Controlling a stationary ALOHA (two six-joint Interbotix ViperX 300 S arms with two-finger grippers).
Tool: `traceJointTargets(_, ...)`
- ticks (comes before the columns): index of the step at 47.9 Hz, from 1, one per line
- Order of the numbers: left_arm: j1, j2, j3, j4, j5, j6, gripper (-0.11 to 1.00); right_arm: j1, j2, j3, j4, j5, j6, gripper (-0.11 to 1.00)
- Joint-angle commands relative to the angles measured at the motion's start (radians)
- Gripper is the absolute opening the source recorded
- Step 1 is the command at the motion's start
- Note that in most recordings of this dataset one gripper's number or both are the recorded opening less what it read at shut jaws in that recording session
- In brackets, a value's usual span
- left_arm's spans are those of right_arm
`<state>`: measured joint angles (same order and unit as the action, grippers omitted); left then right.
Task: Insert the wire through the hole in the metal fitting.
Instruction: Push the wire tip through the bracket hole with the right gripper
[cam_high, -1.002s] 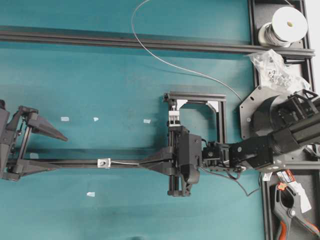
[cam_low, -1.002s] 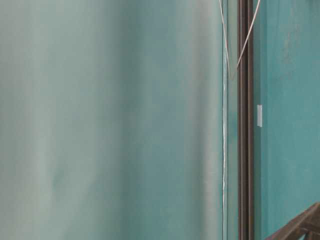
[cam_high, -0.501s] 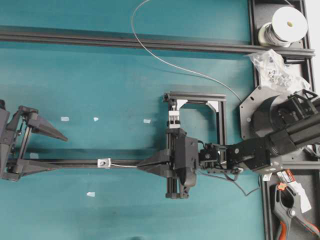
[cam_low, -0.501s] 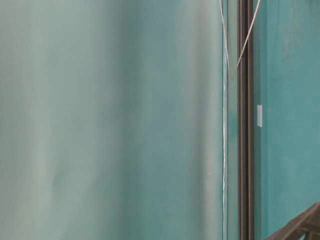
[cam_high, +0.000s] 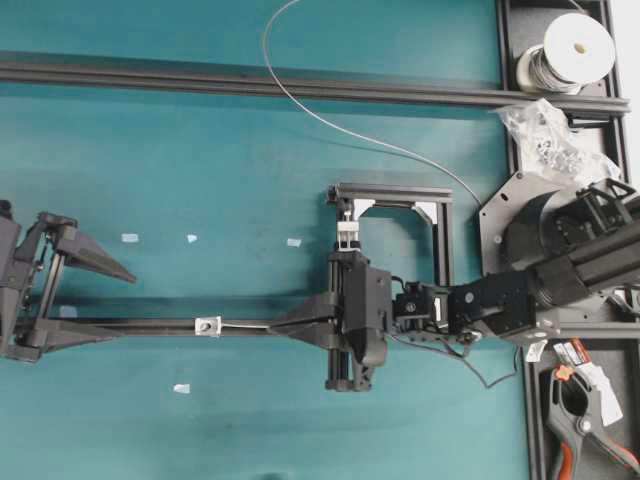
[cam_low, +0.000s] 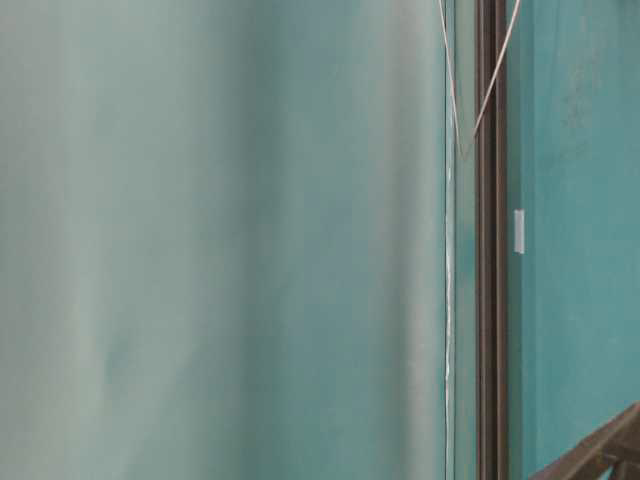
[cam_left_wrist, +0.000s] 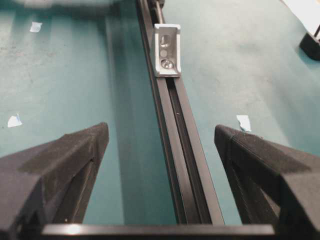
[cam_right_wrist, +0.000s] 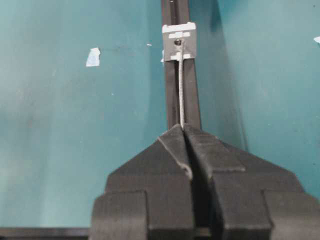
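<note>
Right wrist view: right pincer (cam_right_wrist: 183, 131) clenched on the wire (cam_right_wrist: 181, 90), whose tip meets the metal fitting (cam_right_wrist: 179, 42) on the rail (cam_right_wrist: 192, 107). Left pincer (cam_left_wrist: 160, 145) gapes released, straddling that rail.

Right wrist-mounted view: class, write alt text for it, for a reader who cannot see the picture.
A shut black gripper pinches a thin pale wire, whose free end reaches a small silver metal fitting on a dark rail. Teal table surrounds them, with a white tape scrap at upper left.
</note>
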<state>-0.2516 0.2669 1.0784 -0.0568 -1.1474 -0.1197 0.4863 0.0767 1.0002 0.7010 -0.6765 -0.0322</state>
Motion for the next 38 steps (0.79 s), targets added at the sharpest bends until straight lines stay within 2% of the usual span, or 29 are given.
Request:
traceJointTargets(1,-0.002,-0.021,-0.011,0.002,-0.003,0.002,0.79,-0.008,0.000,-0.020,-0.005,-0.017,-0.002,0.00)
traceJointTargets(19,0.000,-0.006,-0.048,0.002,0.017,0.044,0.79,-0.031,0.046,-0.060,-0.029,-0.049,-0.003,0.00)
traceJointTargets(38,0.012,-0.006,-0.078,0.002,0.064,0.048,0.79,-0.040,0.104,-0.104,-0.043,-0.098,-0.005,0.00)
